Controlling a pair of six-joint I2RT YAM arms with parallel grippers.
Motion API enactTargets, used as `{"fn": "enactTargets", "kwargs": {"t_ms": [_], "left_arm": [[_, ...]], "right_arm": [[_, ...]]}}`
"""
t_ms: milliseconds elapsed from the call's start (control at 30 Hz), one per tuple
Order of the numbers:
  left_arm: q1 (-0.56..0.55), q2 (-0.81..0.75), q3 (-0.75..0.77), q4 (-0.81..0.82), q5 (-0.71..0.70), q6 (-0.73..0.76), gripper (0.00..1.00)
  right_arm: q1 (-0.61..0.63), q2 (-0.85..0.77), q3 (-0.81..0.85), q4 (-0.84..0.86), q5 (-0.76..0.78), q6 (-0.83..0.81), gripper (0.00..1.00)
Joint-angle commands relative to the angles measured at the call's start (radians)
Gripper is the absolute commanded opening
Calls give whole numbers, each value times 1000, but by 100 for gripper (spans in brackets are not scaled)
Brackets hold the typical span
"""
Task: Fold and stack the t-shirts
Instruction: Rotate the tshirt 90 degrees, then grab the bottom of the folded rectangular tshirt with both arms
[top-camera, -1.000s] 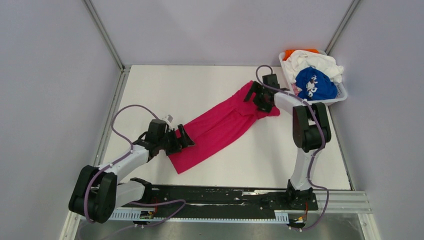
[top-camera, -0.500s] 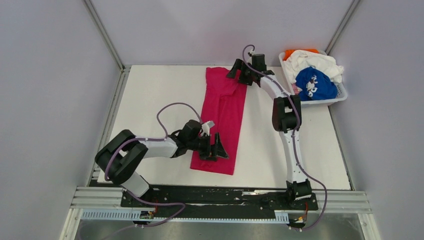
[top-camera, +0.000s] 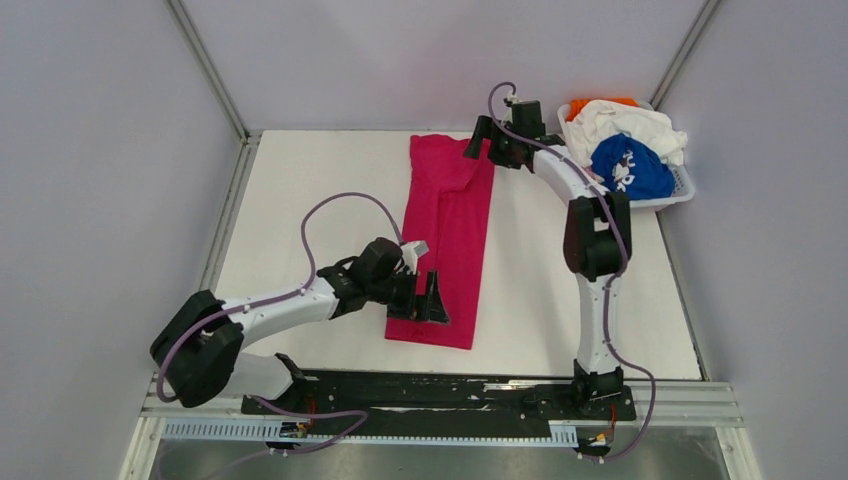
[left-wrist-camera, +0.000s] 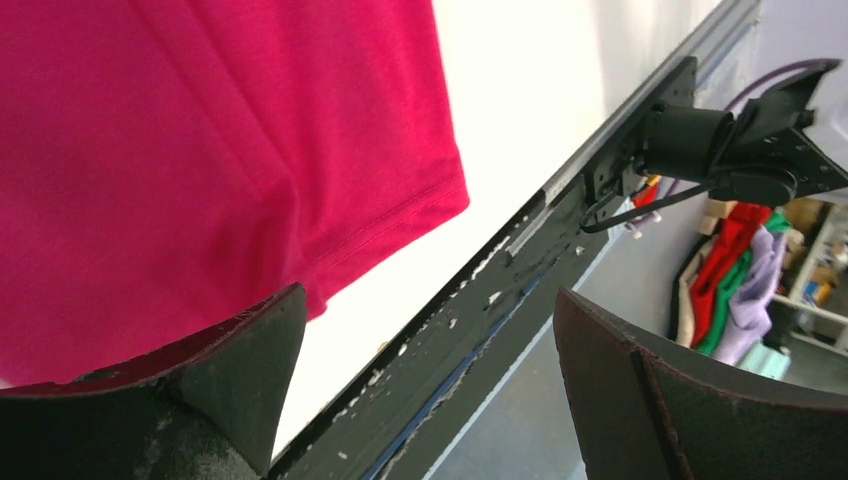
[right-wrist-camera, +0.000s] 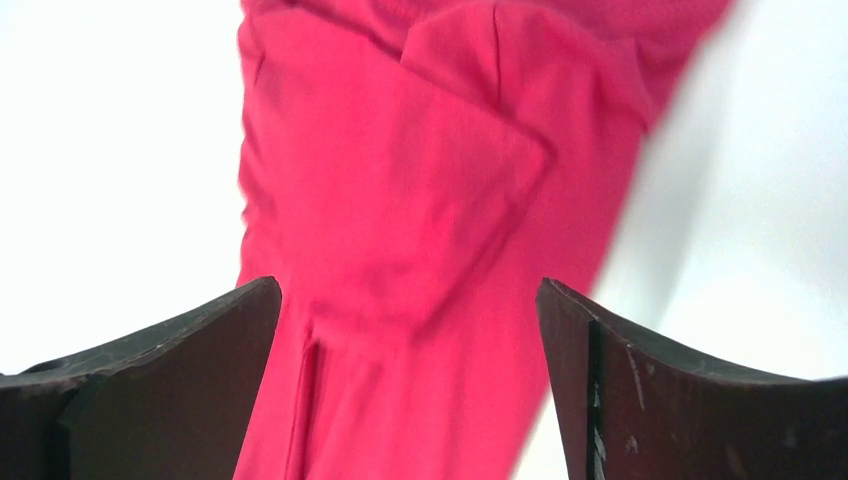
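Note:
The magenta-pink t-shirt (top-camera: 449, 232) lies on the table as a long narrow strip, folded lengthwise, running from far to near. It also shows in the left wrist view (left-wrist-camera: 200, 150) and in the right wrist view (right-wrist-camera: 420, 220). My left gripper (top-camera: 432, 298) is open and empty at the shirt's near end. My right gripper (top-camera: 482, 140) is open and empty at the shirt's far right corner. The white t-shirt (top-camera: 628, 122), the royal blue t-shirt (top-camera: 630, 168) and the orange t-shirt (top-camera: 590, 103) lie piled in the basket.
The white slotted basket (top-camera: 678, 190) stands at the table's far right corner. A black rail (top-camera: 450, 392) runs along the near edge; it also shows in the left wrist view (left-wrist-camera: 480, 300). Grey walls close in the left, back and right.

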Motion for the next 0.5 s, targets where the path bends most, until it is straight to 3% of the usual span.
{"fn": "enactTargets", "kwargs": {"t_ms": [0, 233, 467], "left_arm": [[-5, -108, 48, -240, -168, 63, 100], [-3, -253, 45, -523, -433, 26, 100], [0, -303, -36, -493, -481, -55, 95]], "right_arm": [[20, -382, -333, 27, 92, 44, 100], [129, -817, -903, 20, 130, 210, 100], [320, -1049, -1183, -61, 110, 337, 98]]}}
